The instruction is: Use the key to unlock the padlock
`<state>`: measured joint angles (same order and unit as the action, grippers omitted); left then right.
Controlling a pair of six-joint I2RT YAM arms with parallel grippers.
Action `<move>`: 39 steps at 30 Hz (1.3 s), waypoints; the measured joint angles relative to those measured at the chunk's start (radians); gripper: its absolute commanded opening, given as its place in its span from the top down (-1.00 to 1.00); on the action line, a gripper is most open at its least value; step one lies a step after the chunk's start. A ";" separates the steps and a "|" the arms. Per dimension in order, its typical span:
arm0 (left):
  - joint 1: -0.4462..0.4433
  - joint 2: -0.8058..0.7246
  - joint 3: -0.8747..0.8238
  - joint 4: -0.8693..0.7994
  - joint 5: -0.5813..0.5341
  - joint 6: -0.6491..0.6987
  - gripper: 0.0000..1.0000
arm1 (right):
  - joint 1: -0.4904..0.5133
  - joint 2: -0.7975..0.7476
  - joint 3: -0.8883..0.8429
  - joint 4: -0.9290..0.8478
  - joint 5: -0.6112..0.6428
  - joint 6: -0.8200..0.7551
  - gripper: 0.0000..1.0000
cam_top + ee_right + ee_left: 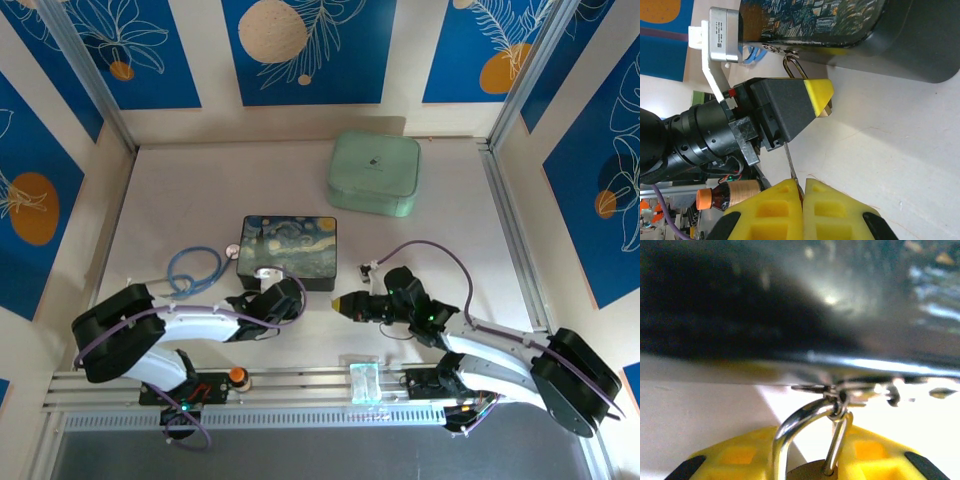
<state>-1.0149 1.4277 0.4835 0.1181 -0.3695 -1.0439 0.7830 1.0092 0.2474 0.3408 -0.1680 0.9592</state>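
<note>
Left side: my left gripper (820,95) sits at the near edge of the painted tin (287,248), with its yellow fingers (735,457) on either side of the padlock (806,473). The brass body lies between the pads. I cannot tell whether the pads are pressing on it or only flanking it.

Padlock: it hangs at the front of the tin, its silver shackle looped through the tin's small metal catch. The shackle looks seated in the body. In the left wrist view the tin's dark wall is blurred and just above the lock.

Right side: my right gripper (803,182) is clenched on the key (790,162). The thin metal shaft sticks out from between the two yellow pads, which meet around it. The free end of the key points toward the left gripper and ends close under its black housing, apart from the padlock. I cannot make out the keyhole.

Other items on the table (450,250): a blue stethoscope (195,266) just left of the tin, and a pale green case (373,173) beyond the tin, toward the back wall.
</note>
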 measured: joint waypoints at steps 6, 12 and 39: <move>0.010 -0.031 -0.001 -0.034 0.042 0.003 0.70 | 0.023 0.056 0.000 0.035 0.001 0.004 1.00; 0.048 -0.040 -0.037 0.047 0.126 -0.034 0.74 | 0.040 0.106 0.004 0.067 0.001 0.029 1.00; 0.060 -0.066 -0.064 0.203 0.232 -0.297 0.83 | 0.099 0.576 -0.036 0.657 -0.024 0.255 1.00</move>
<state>-0.9546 1.3617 0.4194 0.3214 -0.1371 -1.3411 0.8822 1.5856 0.2111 0.9977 -0.1917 1.2144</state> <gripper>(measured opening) 0.236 0.047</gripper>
